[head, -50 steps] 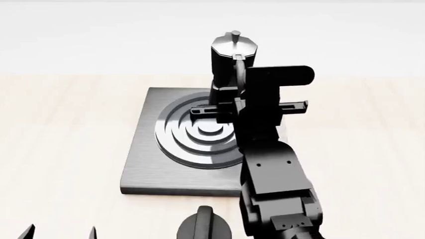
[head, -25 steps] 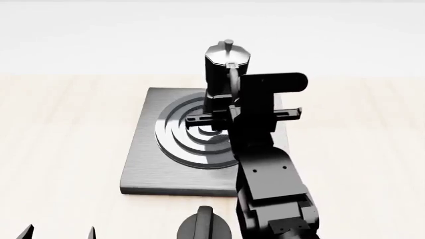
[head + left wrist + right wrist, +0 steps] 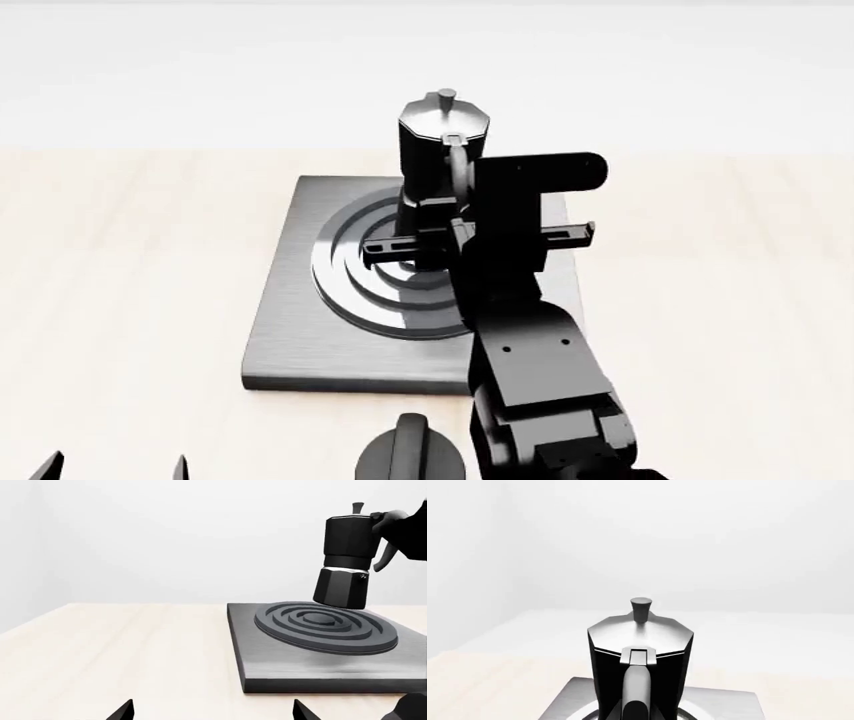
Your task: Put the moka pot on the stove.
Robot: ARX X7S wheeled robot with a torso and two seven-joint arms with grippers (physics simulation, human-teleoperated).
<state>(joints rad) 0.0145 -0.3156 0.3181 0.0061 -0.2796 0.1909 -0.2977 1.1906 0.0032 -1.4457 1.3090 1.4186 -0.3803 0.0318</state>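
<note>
The moka pot (image 3: 437, 150), glossy black with a silver lid and knob, hangs slightly tilted just above the back of the ring burner. My right gripper (image 3: 461, 195) is shut on its curved handle. The right wrist view looks along that handle at the moka pot (image 3: 640, 652), and the fingers are barely visible there. In the left wrist view the moka pot (image 3: 345, 555) floats over the far side of the stove (image 3: 287, 667). The stove (image 3: 300, 335) is a square grey plate on the wooden table. My left gripper (image 3: 212, 713) is open low over the table, holding nothing.
A short black round knob (image 3: 407, 455) sits just in front of the stove's near edge, beside my right arm. Light wooden tabletop (image 3: 134, 300) stretches to the left and right of the stove. A white wall stands behind the table.
My right arm has carried the moka pot leftwards, from over the stove's back right part towards the burner's middle. The left gripper has stayed where it was.
</note>
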